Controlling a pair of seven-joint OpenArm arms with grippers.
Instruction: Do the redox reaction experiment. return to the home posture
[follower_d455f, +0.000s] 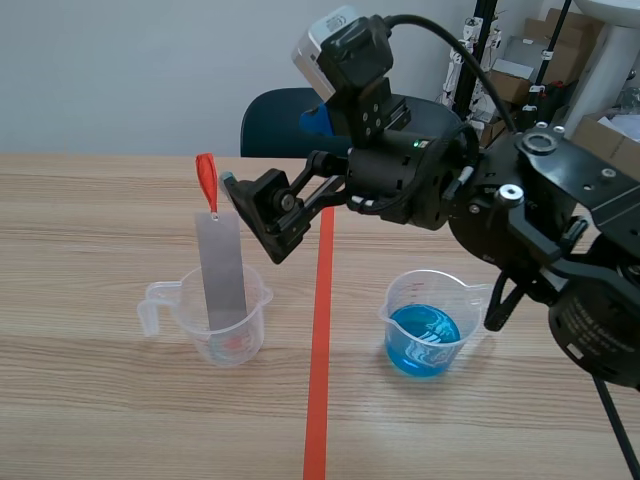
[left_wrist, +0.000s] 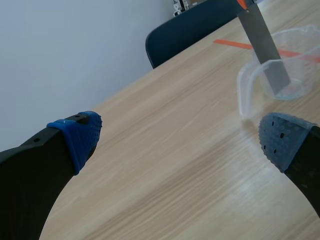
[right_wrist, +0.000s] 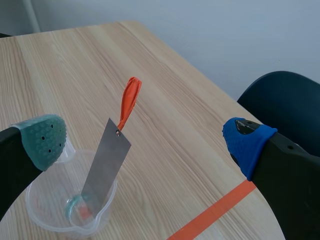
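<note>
A grey metal strip (follower_d455f: 222, 268) with an orange-red tag (follower_d455f: 206, 178) leans upright in a clear beaker (follower_d455f: 222, 325) left of the tape line. A second beaker (follower_d455f: 427, 322) holding blue liquid stands to the right of the line. My right gripper (follower_d455f: 252, 215) hangs open just right of the strip's top, touching nothing. In the right wrist view the strip (right_wrist: 105, 167) and its tag (right_wrist: 129, 102) stand ahead of the open right gripper (right_wrist: 145, 137). My left gripper (left_wrist: 182, 137) is open over bare table, with the beaker (left_wrist: 287, 75) and strip (left_wrist: 262, 45) far ahead.
An orange-red tape line (follower_d455f: 319, 340) runs down the middle of the wooden table. A dark blue chair (follower_d455f: 280, 120) stands behind the far edge. Boxes and stands (follower_d455f: 520, 60) sit at the back right. The left arm does not show in the scene view.
</note>
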